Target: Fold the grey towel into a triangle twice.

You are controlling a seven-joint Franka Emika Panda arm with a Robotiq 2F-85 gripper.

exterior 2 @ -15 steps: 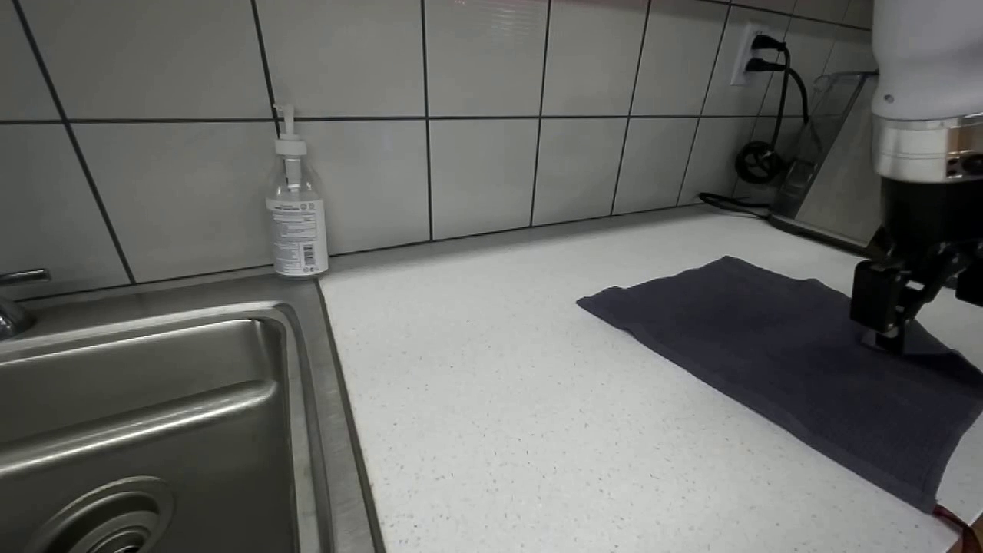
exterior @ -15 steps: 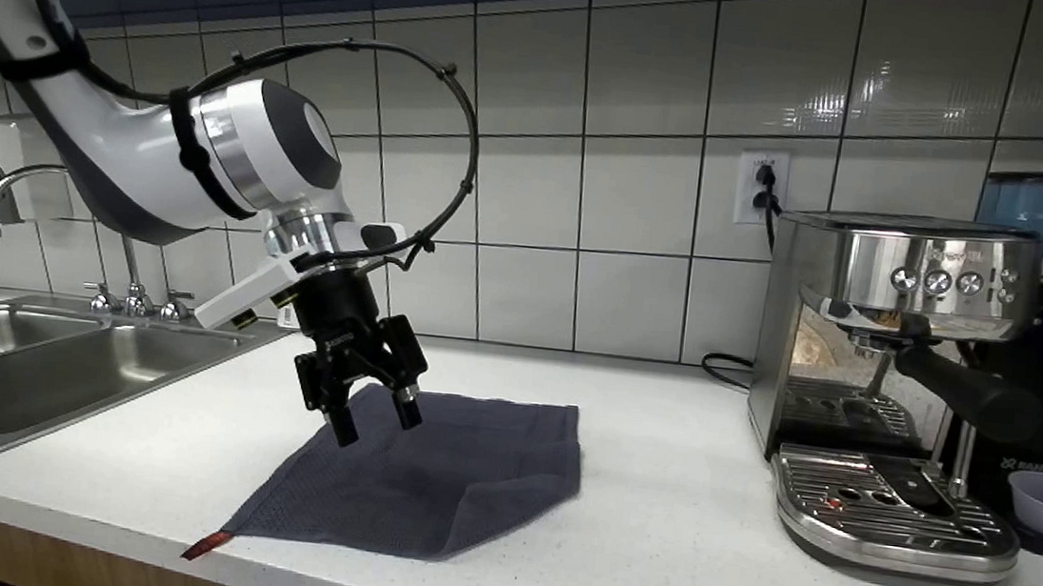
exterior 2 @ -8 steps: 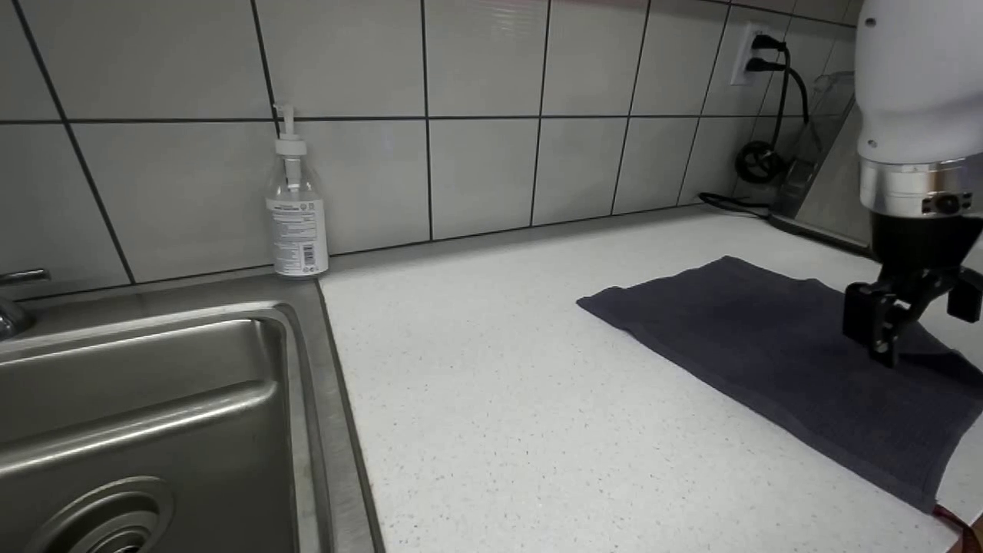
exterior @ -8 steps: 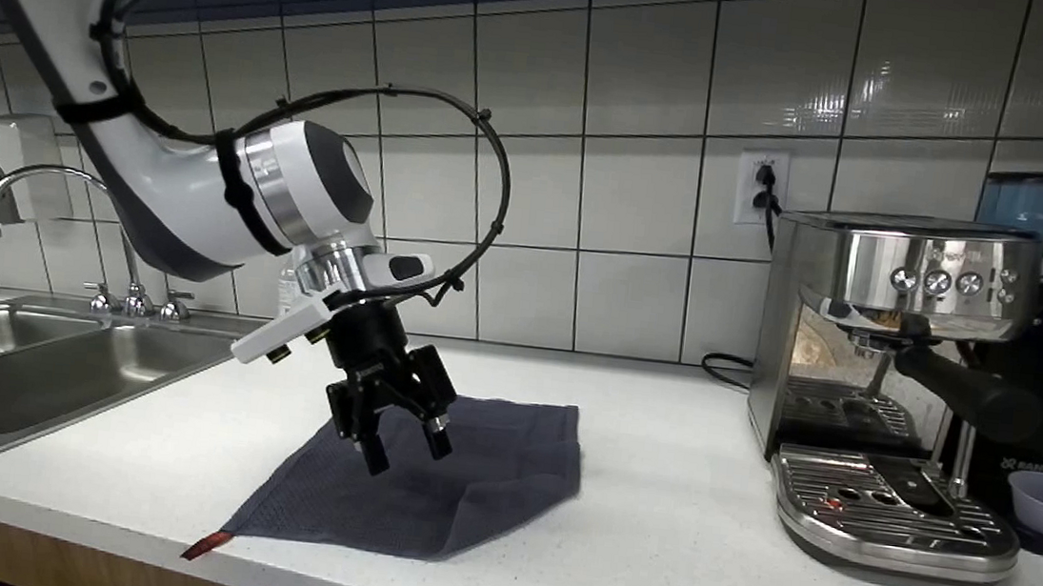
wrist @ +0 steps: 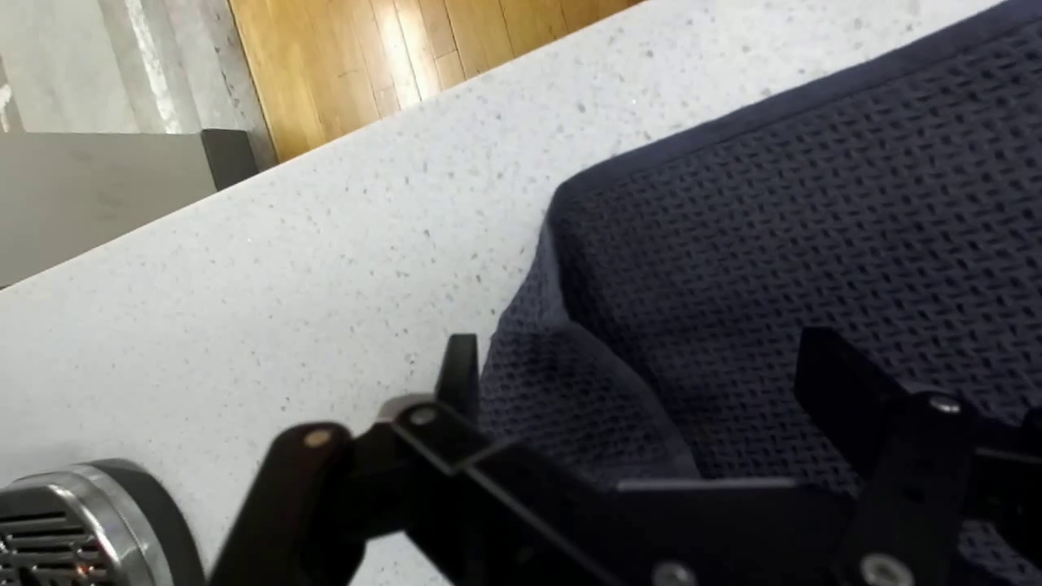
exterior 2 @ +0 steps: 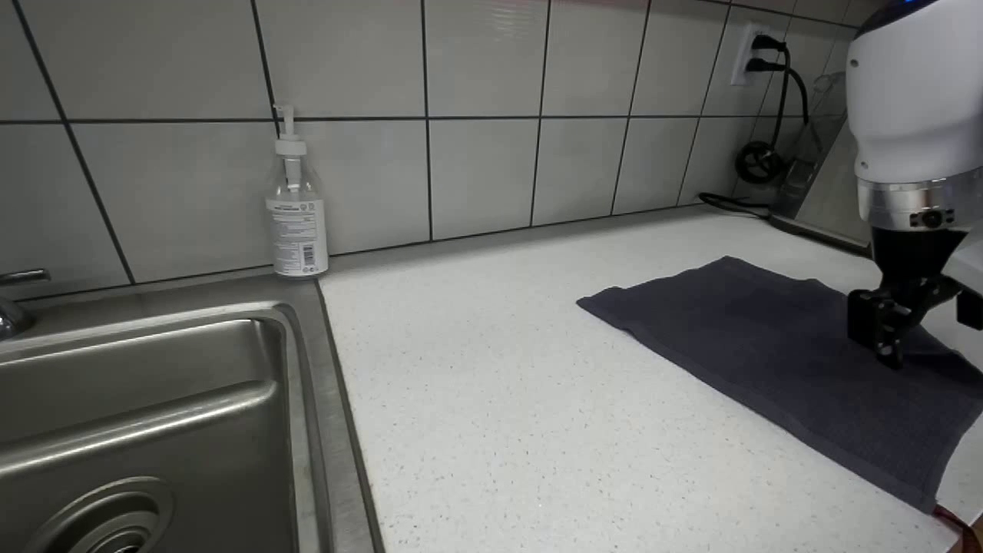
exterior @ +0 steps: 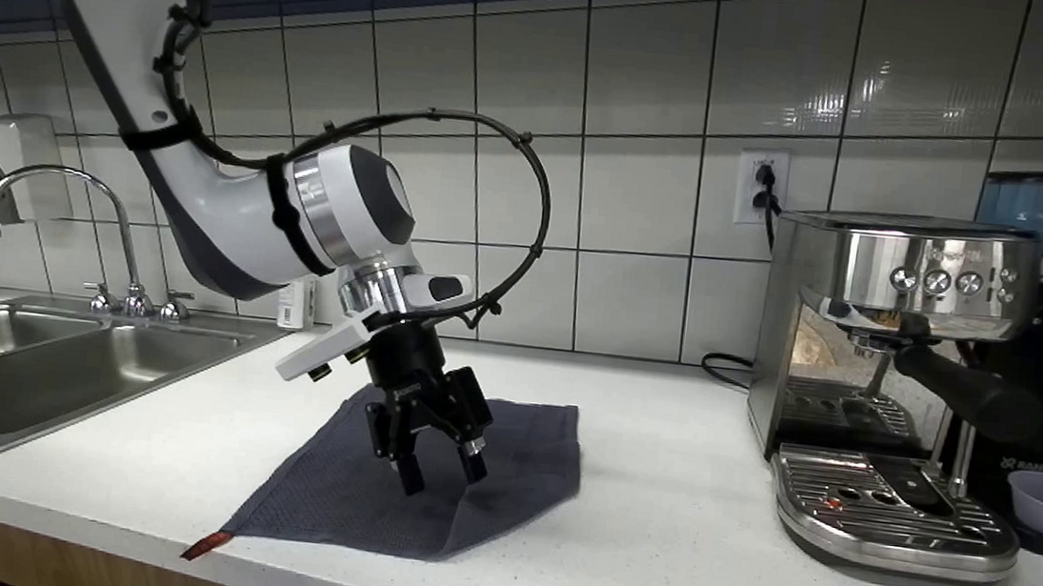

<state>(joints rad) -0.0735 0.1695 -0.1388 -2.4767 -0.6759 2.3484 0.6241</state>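
Well, ample counter (exterior: 657, 478) flanks the grey towel (exterior 2: 783, 357) (one edge curled over).

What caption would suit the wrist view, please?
Open black jaws above a dark grey woven towel, partly folded over, on a speckled white countertop.

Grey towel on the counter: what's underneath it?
The grey towel lies on a white speckled counter, which shows around its edges. The part beneath is covered; whether anything else lies there can't be seen.
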